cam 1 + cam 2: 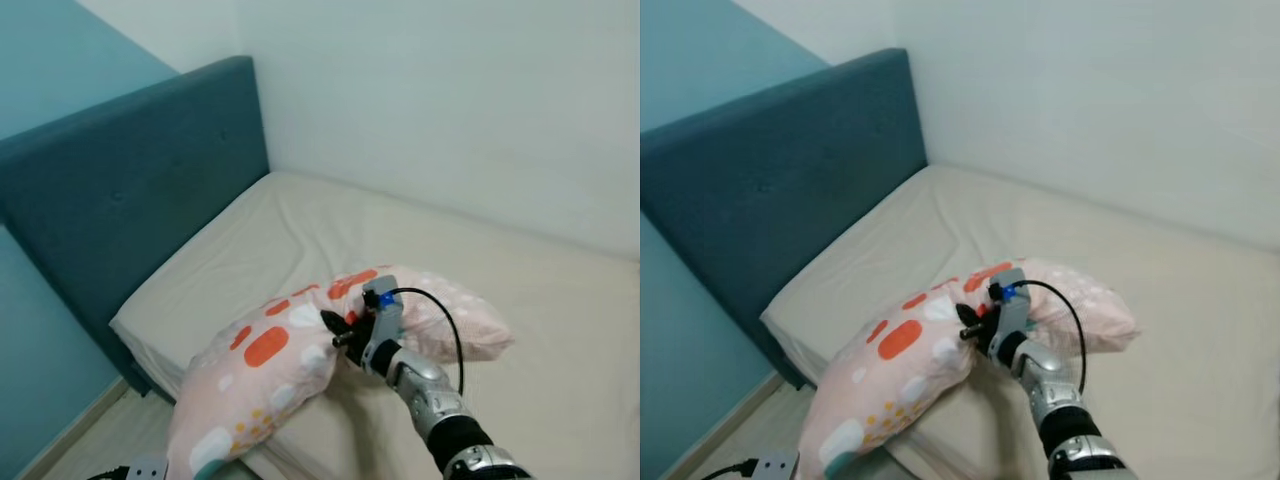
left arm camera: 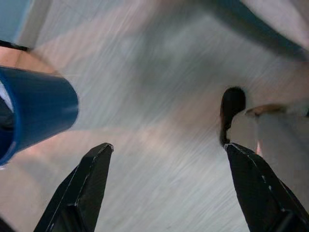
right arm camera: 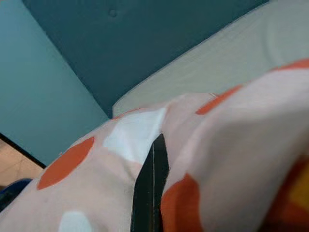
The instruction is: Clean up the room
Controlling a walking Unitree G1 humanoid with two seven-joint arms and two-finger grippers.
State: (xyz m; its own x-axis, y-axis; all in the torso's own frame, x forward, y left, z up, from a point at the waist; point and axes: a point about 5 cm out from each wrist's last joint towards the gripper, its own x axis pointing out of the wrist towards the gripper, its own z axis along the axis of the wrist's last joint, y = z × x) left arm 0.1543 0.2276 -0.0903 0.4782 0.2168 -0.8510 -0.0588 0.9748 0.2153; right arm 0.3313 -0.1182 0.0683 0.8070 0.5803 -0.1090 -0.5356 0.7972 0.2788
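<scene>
A pink pillow (image 1: 270, 370) with orange and white spots is held up in the air over the near left corner of the bed (image 1: 520, 300), its lower end hanging past the mattress edge toward the floor (image 1: 100, 440). The right gripper (image 1: 335, 330) is pinching a fold at the pillow's middle, its fingers (image 3: 150, 193) pressing together on the fabric. Beyond the pillow, beige mattress is lying bare toward the white wall (image 1: 450, 100) and the teal headboard (image 1: 130, 190). The left gripper (image 2: 169, 188) is hanging over blurred floor, its fingers (image 2: 91, 179) spread apart and holding nothing.
</scene>
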